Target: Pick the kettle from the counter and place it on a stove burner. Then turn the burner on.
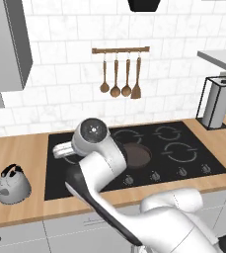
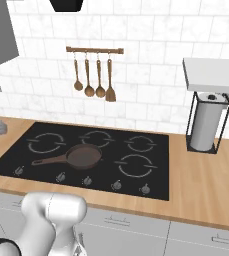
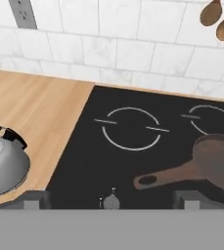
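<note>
The small squat silver-grey metal kettle [image 1: 14, 186] with its black arched handle stands upright on the long light-brown wooden counter [image 1: 25, 148], near the counter's front edge and just beside the left edge of the black glass cooktop [image 1: 193, 163]. The two-finger gripper [image 3: 111, 199] hangs above the cooktop's front left corner, its dark tips set wide apart and holding nothing. A brown frying pan [image 2: 81, 156] rests mid-cooktop, beside the widest grey double-ring stove burner [image 2: 135, 165] toward the front right.
</note>
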You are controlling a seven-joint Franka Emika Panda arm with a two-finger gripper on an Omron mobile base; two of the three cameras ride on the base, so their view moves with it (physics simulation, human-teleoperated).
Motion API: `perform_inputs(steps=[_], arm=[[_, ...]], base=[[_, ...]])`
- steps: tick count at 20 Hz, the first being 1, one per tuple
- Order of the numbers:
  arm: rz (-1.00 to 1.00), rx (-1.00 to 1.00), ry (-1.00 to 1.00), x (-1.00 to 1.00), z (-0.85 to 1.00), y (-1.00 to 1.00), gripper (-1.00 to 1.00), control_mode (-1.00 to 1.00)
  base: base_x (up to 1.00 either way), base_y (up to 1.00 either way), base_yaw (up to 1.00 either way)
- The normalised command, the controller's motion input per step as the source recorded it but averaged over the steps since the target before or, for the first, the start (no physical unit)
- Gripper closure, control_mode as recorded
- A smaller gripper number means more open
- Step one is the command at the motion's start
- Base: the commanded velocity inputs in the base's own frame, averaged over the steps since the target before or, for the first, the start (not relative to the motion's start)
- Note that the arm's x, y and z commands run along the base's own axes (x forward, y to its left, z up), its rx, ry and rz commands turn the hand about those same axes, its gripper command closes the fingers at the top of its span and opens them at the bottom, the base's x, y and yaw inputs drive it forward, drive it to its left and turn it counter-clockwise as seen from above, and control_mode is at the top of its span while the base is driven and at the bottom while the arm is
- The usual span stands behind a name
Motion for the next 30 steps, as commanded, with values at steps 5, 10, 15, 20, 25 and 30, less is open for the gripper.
perform_inputs(steps=[5, 10, 15, 20, 25, 30], arm=[[0.0, 0.15, 0.12, 0.0, 0.0, 1.0, -1.0, -1.0], [0.0, 0.31, 0.24, 0.02, -0.14, 1.0, -1.0, -1.0], [0.0, -0.04, 0.27, 0.12, -0.23, 0.76, -1.0, -1.0], [-0.02, -0.1, 0.13, 0.14, -0.25, 0.4, -1.0, -1.0], [-0.08, -0.05, 0.0, 0.27, -0.14, 0.65, -1.0, -1.0], [-0.06, -0.01, 0.0, 0.23, -0.21, 0.43, -1.0, -1.0]], base=[[0.0, 0.0, 0.0], [0.0, 0.0, 0.0], [0.0, 0.0, 0.0], [0.0, 0.0, 0.0], [0.0, 0.0, 0.0], [0.0, 0.0, 0.0]])
